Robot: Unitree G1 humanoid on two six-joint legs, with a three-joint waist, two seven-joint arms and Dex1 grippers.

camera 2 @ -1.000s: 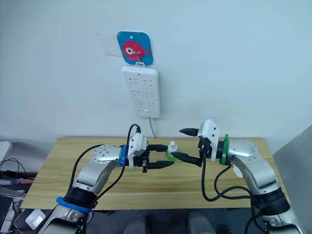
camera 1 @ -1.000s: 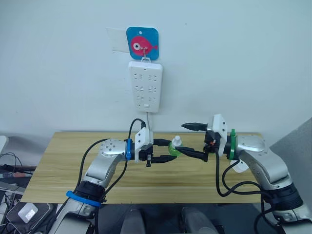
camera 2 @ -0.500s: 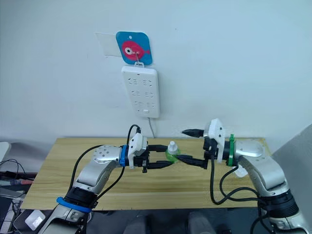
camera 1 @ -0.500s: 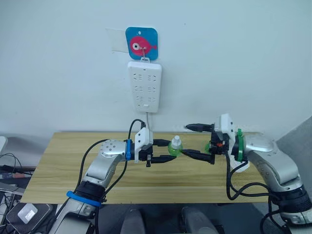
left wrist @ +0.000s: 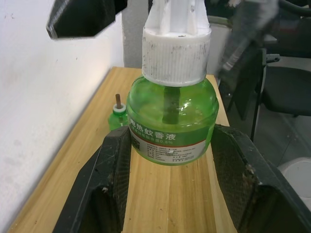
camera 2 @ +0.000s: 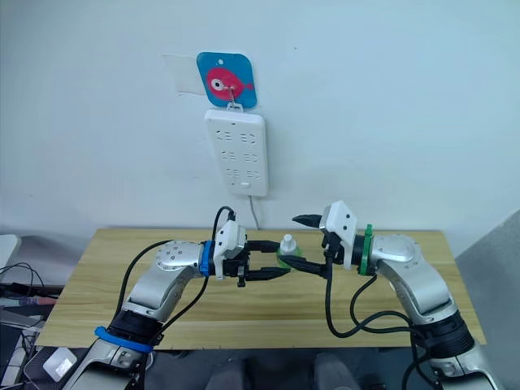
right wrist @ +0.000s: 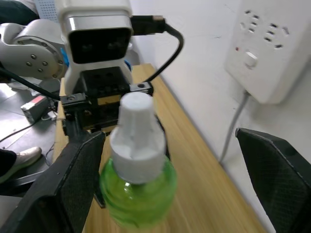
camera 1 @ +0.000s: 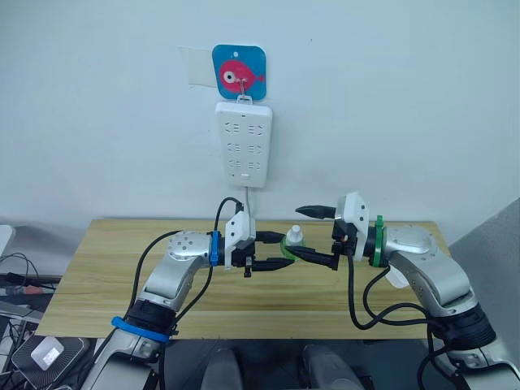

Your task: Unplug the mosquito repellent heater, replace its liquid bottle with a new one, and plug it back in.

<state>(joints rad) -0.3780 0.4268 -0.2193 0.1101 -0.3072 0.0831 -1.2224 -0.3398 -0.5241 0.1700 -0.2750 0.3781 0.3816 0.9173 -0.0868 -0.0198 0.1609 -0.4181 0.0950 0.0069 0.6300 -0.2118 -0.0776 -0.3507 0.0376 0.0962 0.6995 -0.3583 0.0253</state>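
Observation:
My left gripper (camera 1: 286, 249) is shut on a green liquid bottle (left wrist: 170, 121) with a white cap (left wrist: 177, 53), holding it upright above the wooden table (camera 1: 106, 276). My right gripper (camera 1: 298, 231) stands open, one finger above the cap and one beside the bottle, touching neither. A second small green bottle (left wrist: 116, 115) with a bare brown wick stands on the table by the wall. A white rounded piece (camera 1: 396, 279) peeks from behind my right forearm; I cannot tell whether it is the mosquito repellent heater.
A tall white power strip (camera 1: 244, 142) hangs on the wall from a blue hook plate with a pink fish (camera 1: 239, 73), its cable dropping behind the table. A grey panel stands at the right edge.
My right gripper drew back to the right, then returned left to the bottle's cap, still open. The left gripper and bottle have stayed put.

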